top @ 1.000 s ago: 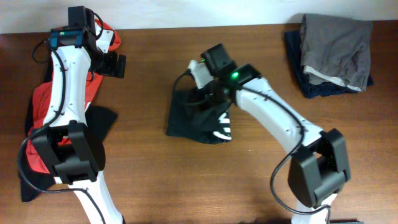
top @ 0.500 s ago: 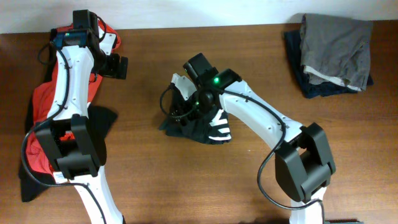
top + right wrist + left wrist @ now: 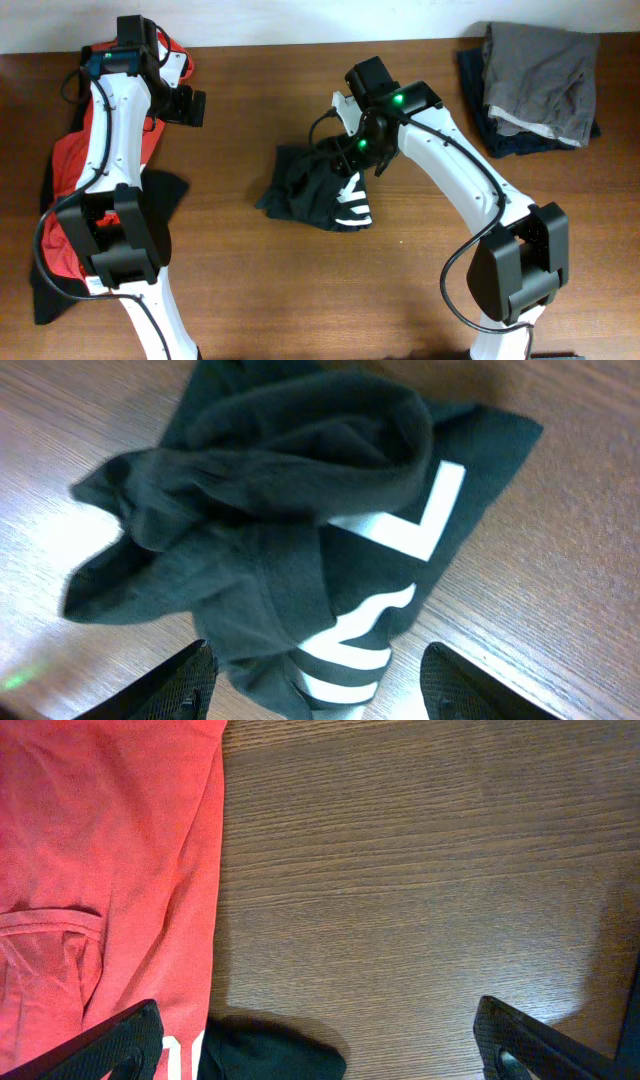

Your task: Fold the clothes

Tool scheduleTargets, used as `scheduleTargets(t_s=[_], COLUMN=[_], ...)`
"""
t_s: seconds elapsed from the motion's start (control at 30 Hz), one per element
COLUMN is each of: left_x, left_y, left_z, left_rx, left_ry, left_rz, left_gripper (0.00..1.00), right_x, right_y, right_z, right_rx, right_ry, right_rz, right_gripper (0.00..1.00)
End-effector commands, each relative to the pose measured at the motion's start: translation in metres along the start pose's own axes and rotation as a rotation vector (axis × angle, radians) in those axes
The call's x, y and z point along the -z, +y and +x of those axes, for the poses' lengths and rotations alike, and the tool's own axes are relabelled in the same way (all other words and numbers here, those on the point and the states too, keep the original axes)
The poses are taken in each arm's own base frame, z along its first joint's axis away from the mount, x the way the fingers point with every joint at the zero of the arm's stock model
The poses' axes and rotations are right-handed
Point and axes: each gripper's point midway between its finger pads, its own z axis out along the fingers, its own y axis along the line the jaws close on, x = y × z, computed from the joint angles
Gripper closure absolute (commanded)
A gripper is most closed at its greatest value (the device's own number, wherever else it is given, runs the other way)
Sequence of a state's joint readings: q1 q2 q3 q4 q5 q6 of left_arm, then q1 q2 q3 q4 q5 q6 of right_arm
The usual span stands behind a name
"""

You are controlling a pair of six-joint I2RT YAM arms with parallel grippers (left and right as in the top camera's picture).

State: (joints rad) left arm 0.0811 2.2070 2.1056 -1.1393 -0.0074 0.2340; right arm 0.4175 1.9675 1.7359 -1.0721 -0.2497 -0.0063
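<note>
A black T-shirt point(image 3: 312, 192) with white block letters lies crumpled in a heap at the table's middle. My right gripper point(image 3: 352, 152) hovers just above its right part, open. In the right wrist view the black T-shirt point(image 3: 300, 530) fills the frame, and my right gripper point(image 3: 325, 685) has its jaws spread wide, with only loose cloth below them. A red T-shirt point(image 3: 70, 165) lies at the far left under the left arm. My left gripper point(image 3: 190, 105) hangs open over bare wood beside the red T-shirt point(image 3: 100, 870), holding nothing.
A folded pile of grey and navy clothes point(image 3: 540, 85) sits at the back right corner. Dark cloth point(image 3: 160, 190) pokes out beside the red shirt, and this dark cloth point(image 3: 270, 1058) also shows between the left fingers. The table's back edge meets a white wall.
My right gripper has opened and let go of the black T-shirt, then pulled back to the right. The shirt now lies bunched in about the same spot. The left arm has barely shifted.
</note>
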Motion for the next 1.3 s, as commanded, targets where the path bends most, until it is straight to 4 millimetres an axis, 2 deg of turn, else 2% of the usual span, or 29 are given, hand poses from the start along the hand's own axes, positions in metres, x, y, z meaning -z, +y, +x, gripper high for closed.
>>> scheduleTargets(t_s=[0.0,0.1,0.37,0.57,0.63,0.83,0.9,1.07,1.1,1.2,1.27], left_x=[-0.001,-0.001,-0.001,-0.001,-0.001,-0.001,-0.001,-0.001,-0.001,-0.001,-0.001], left_y=[0.0,0.0,0.0,0.0,0.0,0.0,0.0,0.0,0.001,0.001,0.001], left_z=[-0.002,-0.003,-0.003,-0.003,-0.003,-0.003,-0.003,-0.005,-0.005,-0.006,-0.007], left_rx=[0.018,0.018,0.018,0.018,0.018,0.018,0.018,0.018,0.018,0.018,0.018], left_ry=[-0.008,-0.01,-0.01,-0.011,-0.011,-0.011,-0.012,-0.019,-0.02,-0.025,-0.029], left_rz=[0.016,0.015,0.015,0.015,0.015,0.015,0.014,0.013,0.013,0.012,0.011], left_gripper=[0.01,0.01,0.01,0.01,0.01,0.01,0.01,0.01,0.01,0.01,0.01], right_x=[-0.018,-0.023,-0.047,-0.048,-0.046,-0.033,-0.033,-0.039,-0.04,-0.041,-0.04], right_y=[0.011,0.01,0.007,0.016,0.024,0.074,0.093,0.149,0.156,0.165,0.164], right_z=[0.007,0.007,0.014,0.011,0.01,0.013,0.021,0.055,0.061,0.067,0.065], right_rx=[0.04,0.042,0.06,0.075,0.088,0.191,0.229,0.326,0.342,0.364,0.365], right_ry=[0.023,0.017,0.002,-0.017,-0.022,-0.017,0.004,0.103,0.118,0.132,0.127], right_rz=[-0.095,-0.096,-0.11,-0.162,-0.197,-0.271,-0.285,-0.346,-0.35,-0.349,-0.346], right_gripper=[0.35,0.36,0.57,0.94,0.96,0.96,0.96,0.95,0.85,0.44,0.38])
